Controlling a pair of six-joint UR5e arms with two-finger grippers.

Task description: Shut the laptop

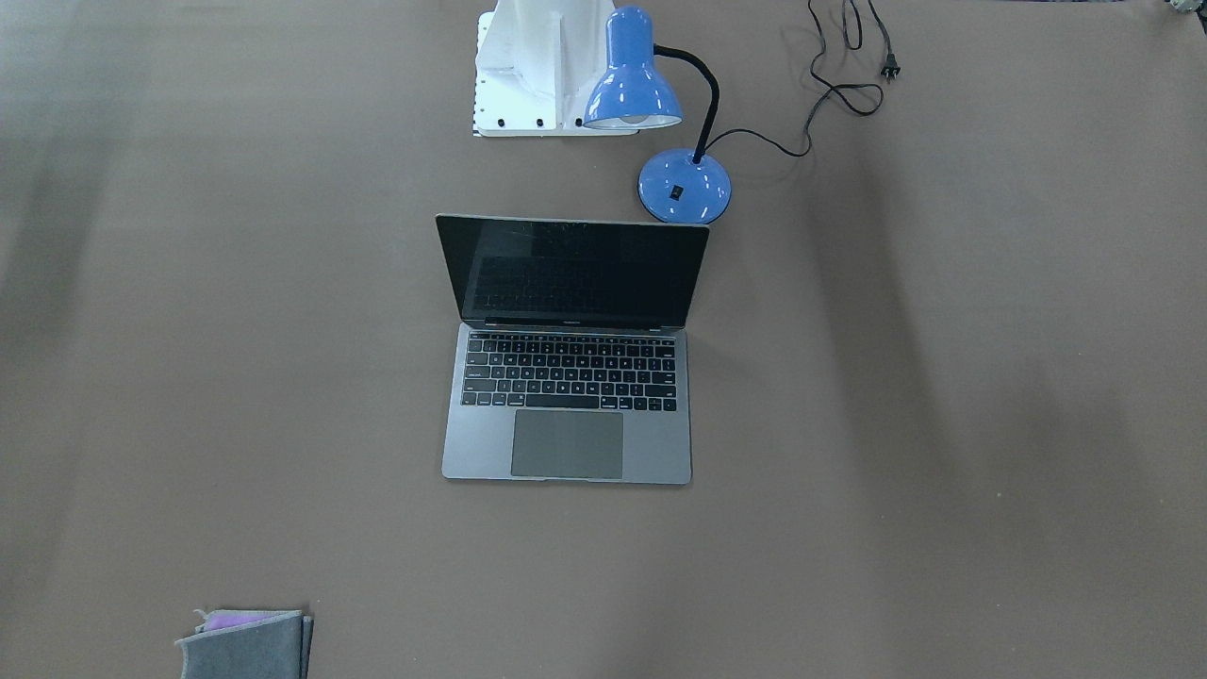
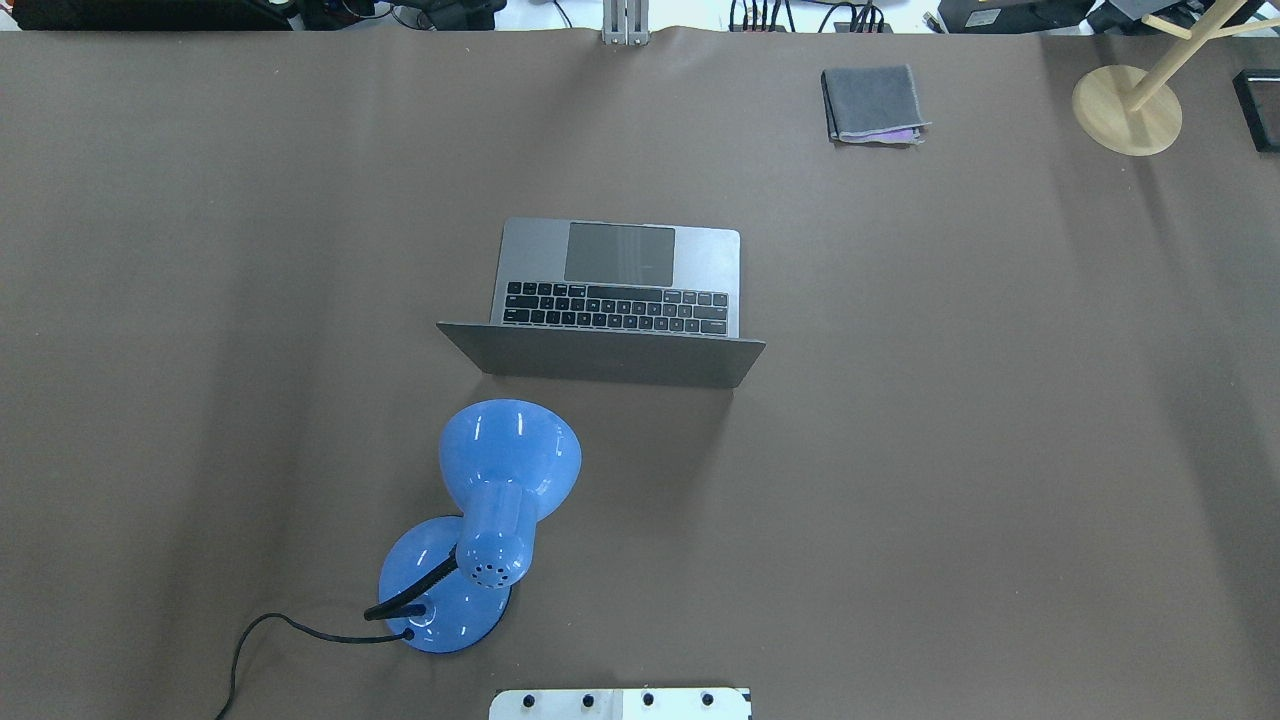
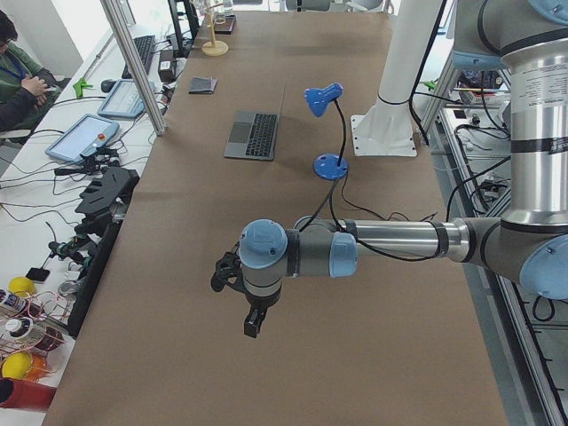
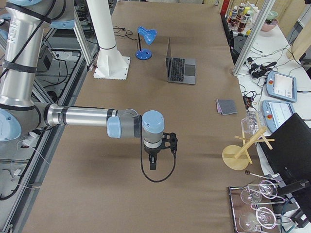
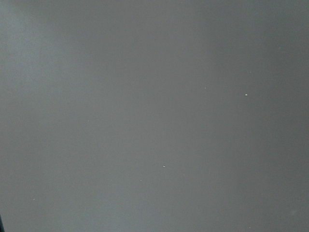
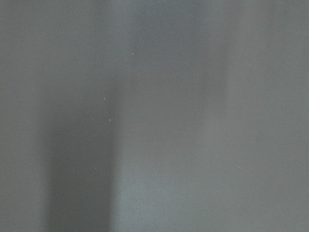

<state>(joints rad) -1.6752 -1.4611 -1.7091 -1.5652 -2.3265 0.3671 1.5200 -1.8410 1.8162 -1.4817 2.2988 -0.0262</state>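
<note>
Both arms hang out toward the table ends, left gripper (image 3: 253, 327) and right gripper (image 4: 152, 165) pointing down over bare brown table (image 2: 1000, 450). I read that as a keep-clear start pose, and I can't tell finger state from the side views. Blue desk lamp (image 2: 500, 480) sits nearest the robot base. Just past it the laptop (image 2: 615, 300) is mid-table and open, lid back facing the robot, well apart from both grippers and roughly between them. Folded grey cloth (image 2: 873, 103) lies at the far edge.
</note>
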